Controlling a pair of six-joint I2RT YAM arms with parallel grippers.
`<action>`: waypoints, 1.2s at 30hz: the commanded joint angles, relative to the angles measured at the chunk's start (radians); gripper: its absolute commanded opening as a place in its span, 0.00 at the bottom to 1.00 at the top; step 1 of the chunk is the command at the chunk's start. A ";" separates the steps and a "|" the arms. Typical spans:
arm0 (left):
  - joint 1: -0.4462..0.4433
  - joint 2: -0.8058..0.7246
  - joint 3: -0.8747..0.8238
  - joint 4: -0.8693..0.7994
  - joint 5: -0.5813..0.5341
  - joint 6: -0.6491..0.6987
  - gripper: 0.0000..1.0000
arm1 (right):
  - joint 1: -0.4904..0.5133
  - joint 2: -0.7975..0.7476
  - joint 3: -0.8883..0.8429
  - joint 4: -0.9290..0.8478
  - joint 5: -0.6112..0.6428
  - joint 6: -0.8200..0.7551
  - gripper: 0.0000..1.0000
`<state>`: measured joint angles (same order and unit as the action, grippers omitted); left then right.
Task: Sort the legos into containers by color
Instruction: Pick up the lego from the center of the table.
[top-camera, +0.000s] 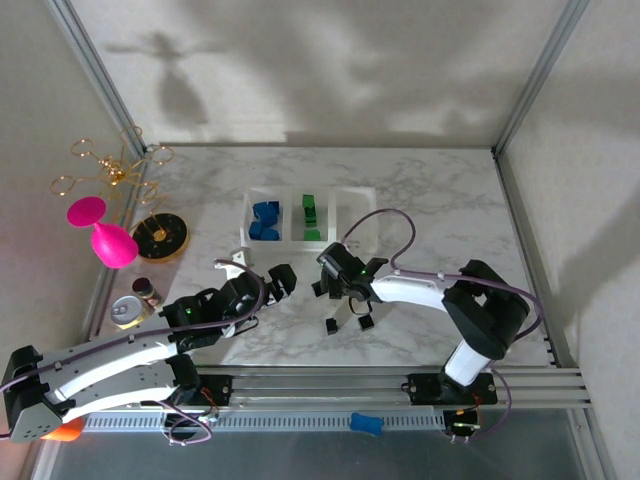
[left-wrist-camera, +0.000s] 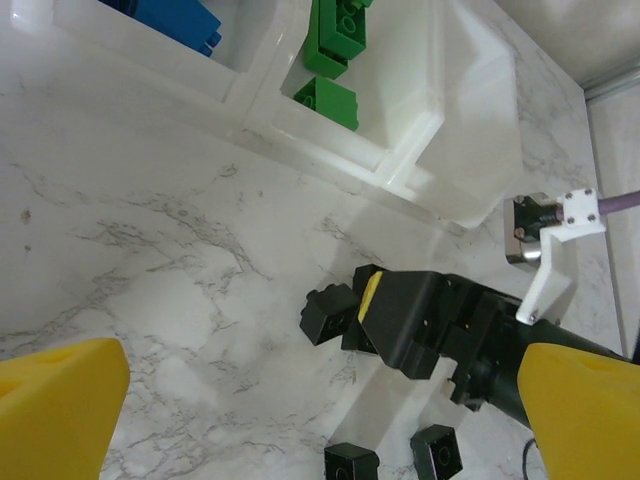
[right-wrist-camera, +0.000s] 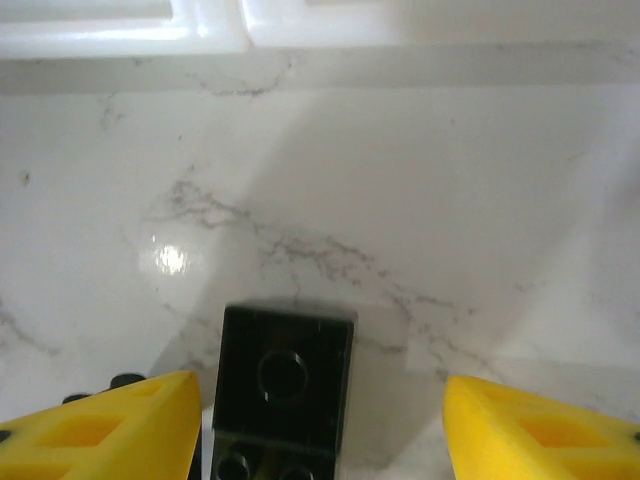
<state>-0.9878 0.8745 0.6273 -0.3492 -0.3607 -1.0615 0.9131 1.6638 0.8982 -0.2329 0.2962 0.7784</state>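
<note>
The left gripper (top-camera: 281, 284) hovers with jaws apart, holding nothing, near the three joined containers (top-camera: 352, 188). From above, blue bricks (top-camera: 265, 221) sit in the left compartment, though their number cannot be told. The left wrist view makes out three green bricks (left-wrist-camera: 328, 100) in the middle one. Four black bricks (left-wrist-camera: 352, 465) lie on the table (top-camera: 440, 220). The right wrist view shows one between the spread fingers of the right gripper (right-wrist-camera: 320, 415), just beside the left finger and unclamped.

Top external: high behind arm bases, looking down over whole table (top-camera: 450, 200). Left wrist: low, oblique, facing containers (left-wrist-camera: 260, 95). Right wrist: very near table, over black brick (right-wrist-camera: 285, 375). All three share containers' front rim.
</note>
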 joint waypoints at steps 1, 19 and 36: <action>-0.008 0.011 0.045 -0.037 -0.046 0.001 1.00 | -0.006 0.033 0.040 0.020 0.044 -0.001 0.63; -0.008 0.076 0.063 -0.016 -0.047 0.012 1.00 | -0.024 0.047 0.034 0.049 0.015 -0.036 0.33; 0.011 0.099 0.128 -0.015 -0.075 0.068 1.00 | -0.124 -0.092 0.157 -0.058 0.055 -0.187 0.31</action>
<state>-0.9855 0.9569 0.7177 -0.3561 -0.3931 -1.0153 0.8303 1.5810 1.0183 -0.2543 0.3122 0.6544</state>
